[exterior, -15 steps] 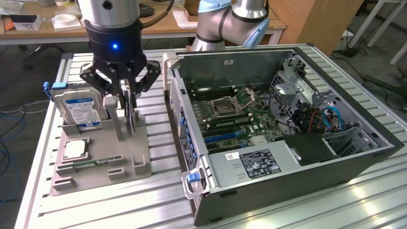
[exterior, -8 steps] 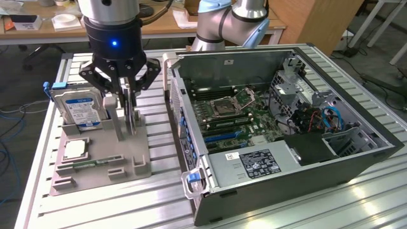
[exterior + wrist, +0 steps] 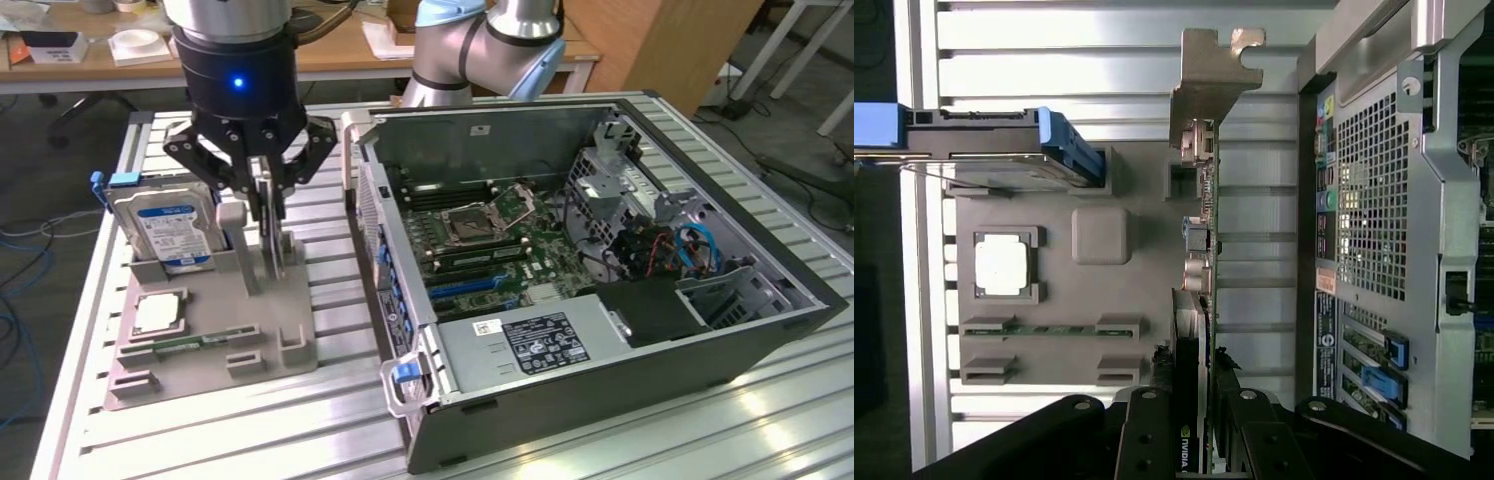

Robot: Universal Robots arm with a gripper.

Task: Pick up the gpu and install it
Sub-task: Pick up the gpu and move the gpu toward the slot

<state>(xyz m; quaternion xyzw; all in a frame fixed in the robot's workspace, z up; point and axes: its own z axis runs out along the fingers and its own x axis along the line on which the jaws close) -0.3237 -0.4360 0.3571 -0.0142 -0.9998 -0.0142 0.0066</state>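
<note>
Gripper right up close, and its dark fingers are pinched narrow on the gpu, one on each face of the thin card. There's a small green logo between them, and the lettering beside it reads NVIDIA. That comes from the wrist view. The card runs edge-on away from the fingers to its silvery bracket, which juts past the end of the grey tray. The gpu stands upright in the tray's slot, on the side nearest the case. On the tray beside it are a square silver processor in its pocket and a green memory stick standing on its long edge. The exterior view gives the hard drive face-on, propped upright, with a blue-and-white label whose print is too small to read; from the wrist it's a blue-edged slab seen on its edge. A blue light glows on the gripper body. Across the slatted table, on the exterior view's right, the open case lies on its side. Inside are the motherboard and a white power-supply label with barcodes, the text not legible. Farther back stands a second arm and a wooden desk.
</note>
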